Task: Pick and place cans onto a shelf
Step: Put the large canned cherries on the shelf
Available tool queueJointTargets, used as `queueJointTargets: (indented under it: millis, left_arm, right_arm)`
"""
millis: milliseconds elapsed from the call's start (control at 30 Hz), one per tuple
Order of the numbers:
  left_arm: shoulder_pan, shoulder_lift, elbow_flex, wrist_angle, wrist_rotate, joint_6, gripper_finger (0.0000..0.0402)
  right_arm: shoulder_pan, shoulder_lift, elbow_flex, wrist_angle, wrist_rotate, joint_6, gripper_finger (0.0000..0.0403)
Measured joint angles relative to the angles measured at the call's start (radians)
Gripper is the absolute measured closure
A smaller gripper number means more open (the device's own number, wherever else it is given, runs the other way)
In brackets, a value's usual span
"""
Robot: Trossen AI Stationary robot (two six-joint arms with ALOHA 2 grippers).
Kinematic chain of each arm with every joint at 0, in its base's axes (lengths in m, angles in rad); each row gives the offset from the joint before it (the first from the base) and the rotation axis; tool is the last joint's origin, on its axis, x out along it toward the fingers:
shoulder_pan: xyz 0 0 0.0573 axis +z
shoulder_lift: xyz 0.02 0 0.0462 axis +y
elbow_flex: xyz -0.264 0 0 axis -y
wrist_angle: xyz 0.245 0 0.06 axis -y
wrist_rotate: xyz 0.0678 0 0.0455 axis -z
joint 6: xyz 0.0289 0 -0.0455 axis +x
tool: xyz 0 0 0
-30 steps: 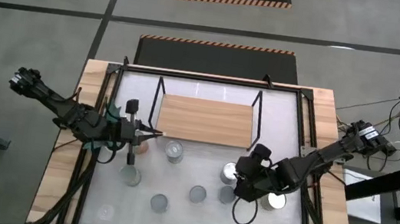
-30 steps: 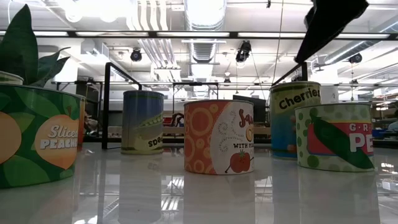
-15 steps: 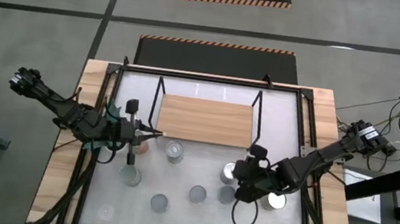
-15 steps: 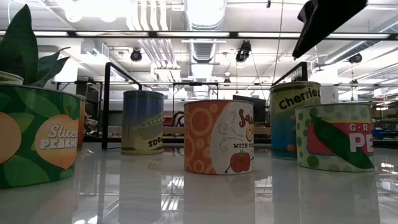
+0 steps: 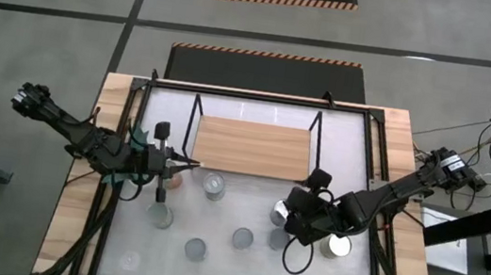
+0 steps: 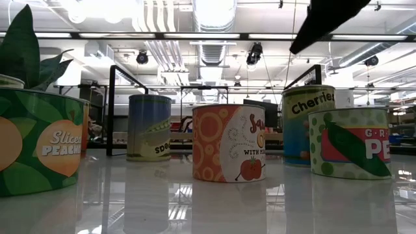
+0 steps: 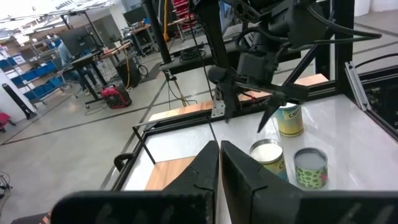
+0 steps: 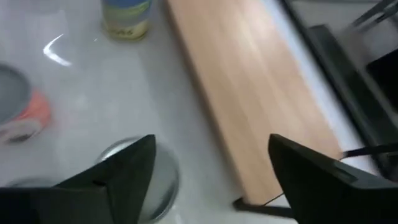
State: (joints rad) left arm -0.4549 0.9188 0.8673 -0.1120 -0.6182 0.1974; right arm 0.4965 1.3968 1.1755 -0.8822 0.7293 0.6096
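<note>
Silver-topped cans (image 5: pixel 243 239) with bright labels, right pincer (image 5: pixel 297 213) spread apart above one, left pincer (image 5: pixel 187 165) together.

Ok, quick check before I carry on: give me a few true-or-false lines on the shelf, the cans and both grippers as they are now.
1. The shelf board holds no cans. True.
2. The right gripper is open above a can. True.
3. The left gripper is open wide. False: its fingers are shut.
4. All cans lie tipped over. False: those in the low view, such as the tomato-label can, stand upright.
</note>
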Motion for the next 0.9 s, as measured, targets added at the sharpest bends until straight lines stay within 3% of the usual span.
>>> queueJointTargets:
  millis: [267,467,900]
  left_arm:
    - [0.0,0.0,0.0,0.0,0.0,0.0,0.0402]
    - [0.0,0.0,0.0,0.0,0.0,0.0,0.0402]
    - [0.0,0.0,0.0,0.0,0.0,0.0,0.0402]
  right_arm:
    - [0.0,0.0,0.0,0.015,0.024,-0.047,0.005]
    - [0.0,0.0,-0.015,0.001,-0.19,0.011,0.0049]
    - [0.007,0.0,-0.166,0.109,-0.338,0.073,0.0048]
